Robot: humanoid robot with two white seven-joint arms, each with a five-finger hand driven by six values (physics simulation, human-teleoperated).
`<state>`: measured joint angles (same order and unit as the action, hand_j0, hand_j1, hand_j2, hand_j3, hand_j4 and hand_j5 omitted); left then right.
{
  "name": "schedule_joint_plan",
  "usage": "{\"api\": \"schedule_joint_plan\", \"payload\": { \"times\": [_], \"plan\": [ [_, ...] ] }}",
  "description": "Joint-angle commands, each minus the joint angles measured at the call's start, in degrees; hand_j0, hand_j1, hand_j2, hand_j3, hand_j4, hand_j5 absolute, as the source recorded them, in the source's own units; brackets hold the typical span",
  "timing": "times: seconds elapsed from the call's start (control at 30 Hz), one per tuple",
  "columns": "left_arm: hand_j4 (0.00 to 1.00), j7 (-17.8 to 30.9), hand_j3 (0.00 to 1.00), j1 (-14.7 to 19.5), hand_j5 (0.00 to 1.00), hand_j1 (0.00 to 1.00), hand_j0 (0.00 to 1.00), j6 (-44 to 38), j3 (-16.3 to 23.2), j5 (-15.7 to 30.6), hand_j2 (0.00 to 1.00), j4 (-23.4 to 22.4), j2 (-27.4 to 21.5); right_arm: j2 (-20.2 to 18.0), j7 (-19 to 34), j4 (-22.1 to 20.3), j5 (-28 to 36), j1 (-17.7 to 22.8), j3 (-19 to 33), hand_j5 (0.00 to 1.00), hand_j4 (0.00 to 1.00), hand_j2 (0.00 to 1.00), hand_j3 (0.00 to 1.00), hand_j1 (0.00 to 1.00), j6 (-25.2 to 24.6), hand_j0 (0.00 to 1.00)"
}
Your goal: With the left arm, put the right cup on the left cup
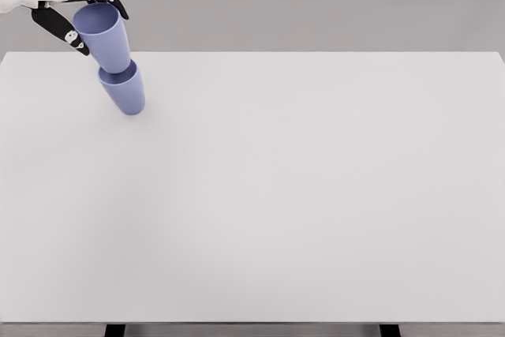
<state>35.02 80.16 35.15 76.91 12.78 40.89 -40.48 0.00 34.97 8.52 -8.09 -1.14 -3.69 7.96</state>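
Observation:
Two blue-violet cups sit at the far left of the white table (300,195). The upper cup (104,35) is held with its base just at the mouth of the lower cup (125,91), and both lean so that their bases point to the lower right. My left hand (83,17) comes in from the upper left corner, its fingers curled around the rim of the upper cup, thumb on the near side and fingers behind. The lower cup's base rests on the table near its back edge. The right arm does not show.
The table's back edge (316,52) runs just behind the cups, with a plain grey wall beyond. Dark table legs (114,330) show at the bottom edge.

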Motion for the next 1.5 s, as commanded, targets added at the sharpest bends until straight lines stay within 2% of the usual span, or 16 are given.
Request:
{"api": "schedule_joint_plan", "payload": {
  "times": [0.0, 0.07, 0.1, 0.3, 0.43, 0.73, 0.8, 1.47],
  "plan": [
    [0.63, -0.02, 0.63, 0.0, 0.63, 0.63, 0.63, -0.15, -0.27, 0.31, 0.63, 0.07, -0.03, 0.0, 0.03, 0.01, -0.08, 0.0, 0.0, 1.0, 1.0, 1.0, 1.0, 1.0, 0.04, 1.0],
    [0.65, -0.02, 0.65, 0.0, 0.65, 0.65, 0.65, -0.15, -0.19, 0.31, 0.65, 0.07, -0.04, 0.0, 0.03, 0.01, -0.08, 0.0, 0.0, 1.0, 1.0, 1.0, 1.0, 1.0, 0.04, 1.0],
    [0.71, -0.02, 0.71, 0.0, 0.71, 0.71, 0.71, -0.15, -0.19, 0.31, 0.71, 0.07, -0.04, 0.0, 0.03, 0.1, -0.08, 0.0, 0.0, 1.0, 1.0, 1.0, 1.0, 1.0, 0.04, 1.0],
    [0.74, -0.02, 0.74, -0.09, 0.74, 0.74, 0.74, -0.15, -0.19, 0.23, 0.74, 0.15, -0.04, 0.0, 0.03, 0.01, -0.08, 0.0, 0.0, 1.0, 1.0, 1.0, 1.0, 1.0, 0.04, 1.0],
    [0.84, -0.02, 0.84, -0.09, 0.84, 0.84, 0.84, -0.15, -0.19, 0.23, 0.84, 0.33, -0.12, 0.0, 0.03, 0.01, -0.08, 0.0, 0.0, 1.0, 1.0, 1.0, 1.0, 1.0, 0.04, 1.0],
    [0.84, -0.02, 0.84, -0.09, 0.84, 0.84, 0.84, -0.15, -0.8, 0.14, 0.84, 0.68, -0.03, 0.0, 0.03, 0.01, -0.08, 0.0, 0.0, 1.0, 1.0, 1.0, 1.0, 1.0, 0.04, 1.0],
    [0.89, -0.02, 0.89, -0.09, 0.89, 0.89, 0.89, -0.15, -0.62, 0.14, 0.89, 0.68, -0.04, 0.0, 0.03, 0.01, -0.08, 0.0, 0.0, 1.0, 1.0, 1.0, 1.0, 1.0, 0.04, 1.0],
    [0.9, -0.02, 0.9, -0.26, 0.9, 0.9, 0.9, -0.15, -0.36, 0.14, 0.9, 1.21, -0.83, 0.0, 0.03, 0.01, -0.08, 0.0, 0.0, 1.0, 1.0, 1.0, 1.0, 1.0, 0.04, 1.0]
  ]
}}
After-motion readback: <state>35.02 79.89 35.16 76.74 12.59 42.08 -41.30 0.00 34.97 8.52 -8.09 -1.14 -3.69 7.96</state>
